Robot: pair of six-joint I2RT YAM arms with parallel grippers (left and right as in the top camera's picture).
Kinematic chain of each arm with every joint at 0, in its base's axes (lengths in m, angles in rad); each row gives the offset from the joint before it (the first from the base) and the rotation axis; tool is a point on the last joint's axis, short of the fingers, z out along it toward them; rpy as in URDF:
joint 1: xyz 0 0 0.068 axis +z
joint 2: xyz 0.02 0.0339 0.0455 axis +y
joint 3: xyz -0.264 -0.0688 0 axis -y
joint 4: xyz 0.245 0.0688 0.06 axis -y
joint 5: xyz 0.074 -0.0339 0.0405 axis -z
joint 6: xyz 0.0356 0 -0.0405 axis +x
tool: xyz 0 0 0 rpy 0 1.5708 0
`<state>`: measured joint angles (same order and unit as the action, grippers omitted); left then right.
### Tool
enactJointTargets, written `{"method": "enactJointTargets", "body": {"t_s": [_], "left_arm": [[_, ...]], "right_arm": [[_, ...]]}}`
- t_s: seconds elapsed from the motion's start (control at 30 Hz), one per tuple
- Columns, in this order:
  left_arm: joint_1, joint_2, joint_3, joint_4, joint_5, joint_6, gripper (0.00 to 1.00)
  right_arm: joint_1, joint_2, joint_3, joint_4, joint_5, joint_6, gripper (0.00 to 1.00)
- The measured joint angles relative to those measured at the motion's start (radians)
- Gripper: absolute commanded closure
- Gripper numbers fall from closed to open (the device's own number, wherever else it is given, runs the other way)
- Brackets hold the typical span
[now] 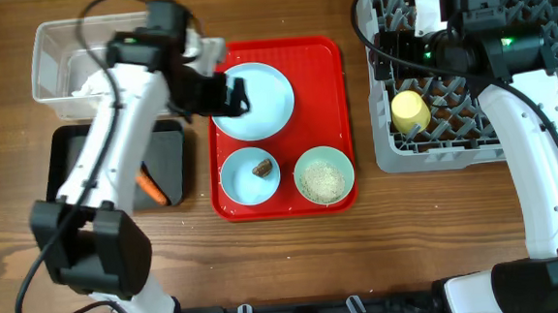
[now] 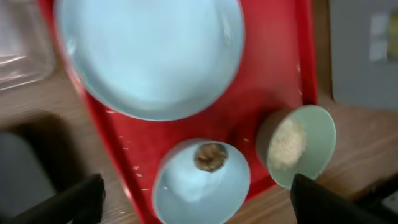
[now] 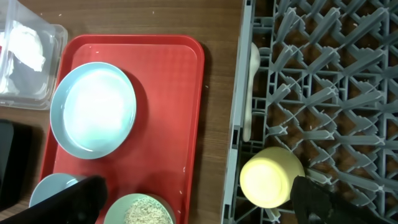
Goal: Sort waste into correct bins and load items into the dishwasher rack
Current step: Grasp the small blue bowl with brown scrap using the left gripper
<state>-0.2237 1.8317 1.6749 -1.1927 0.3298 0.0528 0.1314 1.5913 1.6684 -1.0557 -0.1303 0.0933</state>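
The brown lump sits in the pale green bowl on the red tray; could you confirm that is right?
Not quite: the overhead view shows the brown lump in the small light blue bowl on the red tray; the pale green bowl holds white grains.

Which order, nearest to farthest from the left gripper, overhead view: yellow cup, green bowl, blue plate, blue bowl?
1. blue plate, by left gripper
2. blue bowl, red tray left
3. green bowl, red tray right
4. yellow cup, in rack

Left fingers (image 2: pixel 74 202), right fingers (image 3: pixel 62 200) apart.
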Motion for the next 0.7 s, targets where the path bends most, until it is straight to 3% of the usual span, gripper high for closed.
{"method": "enactJointTargets", "body": {"t_s": [0.13, 0.43, 0.6, 0.7], "left_arm": [[-0.13, 0.0, -0.01, -0.011, -0.01, 0.018, 0.28], [-0.349, -0.001, -0.268, -0.025, -0.09, -0.07, 0.28], [-0.402, -0.001, -0.367, 0.11, -0.153, -0.097, 0.31], [-0.402, -0.003, -0.44, 0.199, -0.17, -0.101, 0.43]], "right_arm": [[0.0, 0.0, 0.0, -0.003, 0.0, 0.0, 0.02], [0.0, 0.0, 0.0, -0.004, 0.0, 0.0, 0.01], [0.0, 0.0, 0.0, -0.004, 0.0, 0.0, 0.01], [0.0, 0.0, 0.0, -0.004, -0.001, 0.0, 0.01]]}}
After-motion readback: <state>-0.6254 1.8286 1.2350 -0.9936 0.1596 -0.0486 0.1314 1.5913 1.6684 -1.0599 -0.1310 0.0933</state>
